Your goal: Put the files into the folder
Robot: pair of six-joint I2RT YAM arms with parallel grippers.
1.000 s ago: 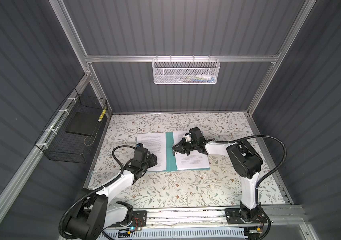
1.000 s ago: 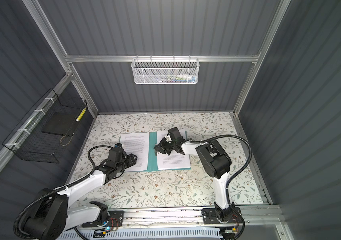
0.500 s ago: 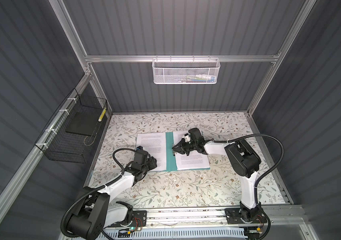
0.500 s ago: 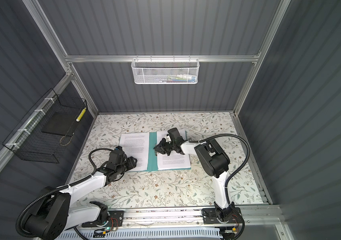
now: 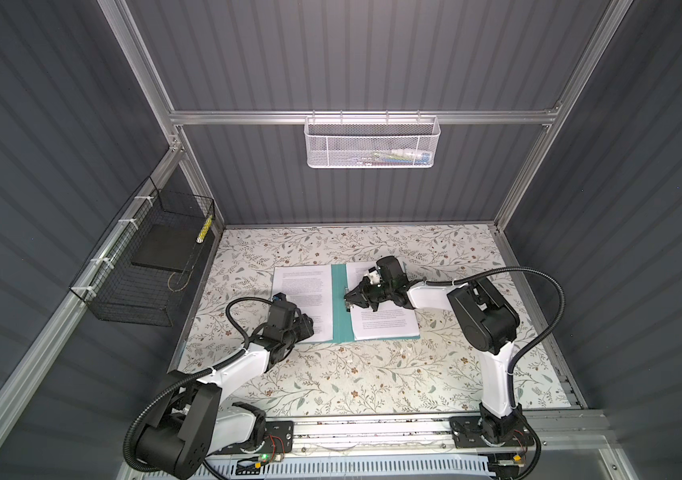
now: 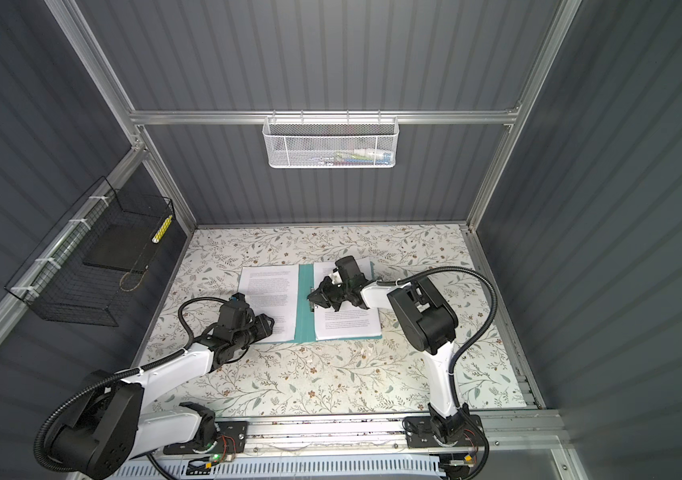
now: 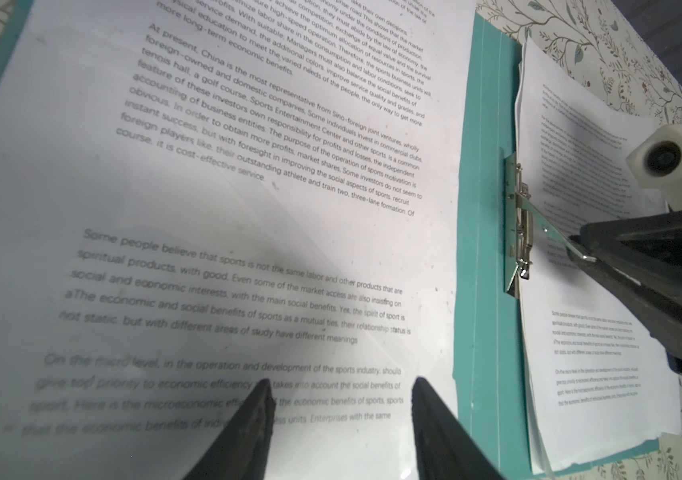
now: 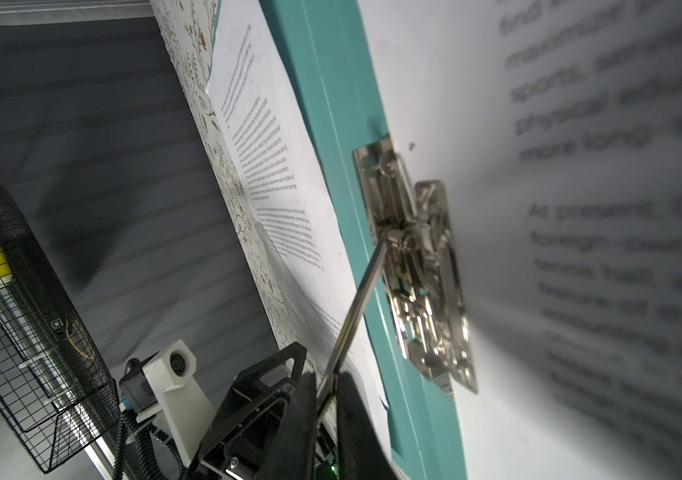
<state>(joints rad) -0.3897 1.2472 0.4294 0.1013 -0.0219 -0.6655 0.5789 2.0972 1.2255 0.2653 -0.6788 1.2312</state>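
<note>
Right jaws pinched on clip lever (image 8: 355,309); left jaws half-open over files (image 7: 248,187).

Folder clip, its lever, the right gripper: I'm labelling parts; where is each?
folder clip (image 8: 418,266): right wrist view, on its metal plate.
lever (image 8: 354,311): right wrist view, midway along the thin bar.
right gripper (image 8: 326,384): right wrist view, between fingertips pinching the lever.

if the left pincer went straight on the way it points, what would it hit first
Most likely the printed sheet lying on the left half of the folder: the left pincer, open, tilts down at it. Depth is hard to judge.
</note>
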